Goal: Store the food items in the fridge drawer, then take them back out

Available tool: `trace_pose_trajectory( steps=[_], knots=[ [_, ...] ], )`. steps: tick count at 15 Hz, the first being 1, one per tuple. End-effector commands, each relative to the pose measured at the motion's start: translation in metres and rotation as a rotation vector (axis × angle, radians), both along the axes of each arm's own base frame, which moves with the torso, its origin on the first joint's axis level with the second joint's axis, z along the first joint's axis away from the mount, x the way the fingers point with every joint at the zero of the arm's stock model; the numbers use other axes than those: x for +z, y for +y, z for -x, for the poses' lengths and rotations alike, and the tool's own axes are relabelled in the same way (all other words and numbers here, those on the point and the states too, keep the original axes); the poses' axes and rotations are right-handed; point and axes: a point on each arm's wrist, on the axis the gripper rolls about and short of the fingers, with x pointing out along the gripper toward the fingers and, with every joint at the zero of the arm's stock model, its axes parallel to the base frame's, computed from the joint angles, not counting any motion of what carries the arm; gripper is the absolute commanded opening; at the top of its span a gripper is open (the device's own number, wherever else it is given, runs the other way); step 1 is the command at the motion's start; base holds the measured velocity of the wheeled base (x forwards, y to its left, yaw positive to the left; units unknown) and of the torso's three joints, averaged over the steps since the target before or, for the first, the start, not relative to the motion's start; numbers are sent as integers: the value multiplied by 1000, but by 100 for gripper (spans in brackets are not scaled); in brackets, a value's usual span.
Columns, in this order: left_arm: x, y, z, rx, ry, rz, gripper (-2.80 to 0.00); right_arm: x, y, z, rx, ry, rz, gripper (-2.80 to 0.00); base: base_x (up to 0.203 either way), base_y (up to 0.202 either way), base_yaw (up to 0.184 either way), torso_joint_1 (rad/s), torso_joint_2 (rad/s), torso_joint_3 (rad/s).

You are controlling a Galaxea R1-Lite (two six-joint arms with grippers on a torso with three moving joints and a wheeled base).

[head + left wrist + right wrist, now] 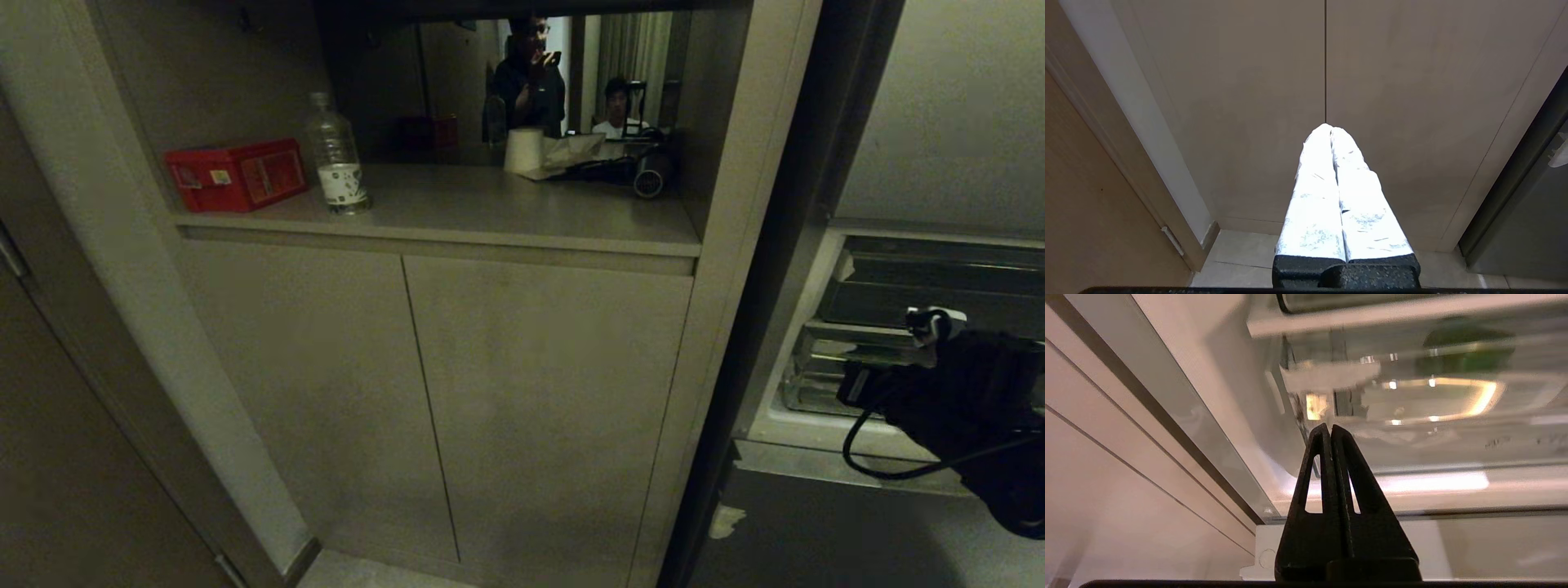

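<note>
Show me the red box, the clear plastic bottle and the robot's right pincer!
Red rectangular box (237,174): head view, on its front face.
Clear plastic bottle (335,163): head view, mid-body.
Black right pincer (1330,430): right wrist view, between its shut tips.

Clear glossy plastic fridge drawer (1453,428); matt smooth cabinet doors (490,392); clear plastic bottle (335,159).

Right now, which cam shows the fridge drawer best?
Right wrist view: the clear fridge drawer fills the frame beyond the shut right hand, something green showing through it. Head view catches only its left end, partly behind the arm. Left wrist view shows cabinet doors, no drawer.
</note>
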Motion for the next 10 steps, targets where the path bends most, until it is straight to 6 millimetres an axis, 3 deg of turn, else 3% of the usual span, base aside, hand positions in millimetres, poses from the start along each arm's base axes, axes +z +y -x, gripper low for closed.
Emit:
trace_pose_trajectory(
  steps=[1,5,10],
  knots=[
    [0,0,0,0,2,0,-280,17,0,0,8,-52,3,-280,0,0,0,0,0,0],
    [0,0,0,0,2,0,-280,27,0,1,11,-58,3,-280,0,0,0,0,0,0],
    [0,0,0,0,2,0,-280,36,-3,-18,5,-29,1,-280,0,0,0,0,0,0]
  ],
)
